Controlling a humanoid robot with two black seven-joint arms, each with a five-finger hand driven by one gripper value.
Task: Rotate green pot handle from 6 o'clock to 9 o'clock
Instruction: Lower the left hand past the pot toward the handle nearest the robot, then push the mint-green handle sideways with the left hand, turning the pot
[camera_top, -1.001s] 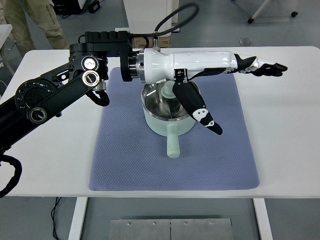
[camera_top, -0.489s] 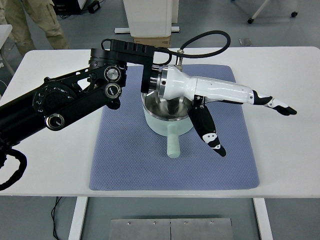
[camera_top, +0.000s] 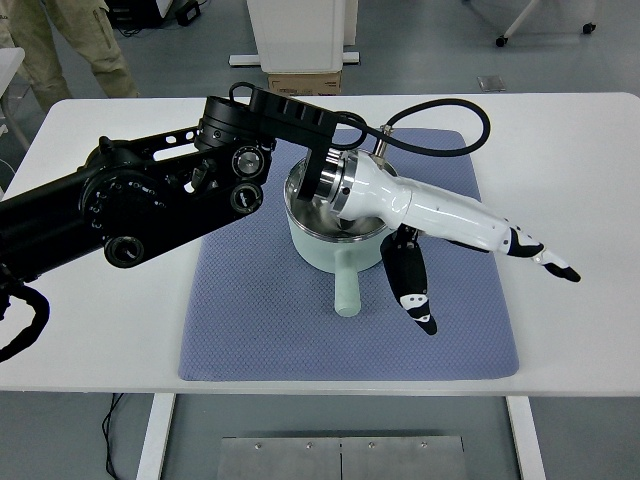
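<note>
A pale green pot stands on the blue mat, its handle pointing toward the near edge, at about 6 o'clock. My left arm comes in from the left and passes over the pot, hiding most of its rim and inside. The white left hand reaches out to the right of the handle, well above the mat. Its fingers are stretched out and its thumb hangs down beside the handle, a small gap apart. It holds nothing.
The mat lies on a white table. A person's legs stand beyond the far left corner. A cardboard box and a white cabinet sit behind the far edge. A black cable loops above the wrist.
My left arm has swung toward the near edge and dropped lower. The hand moved from over the far right of the mat down to beside the handle. The pot has not moved.
</note>
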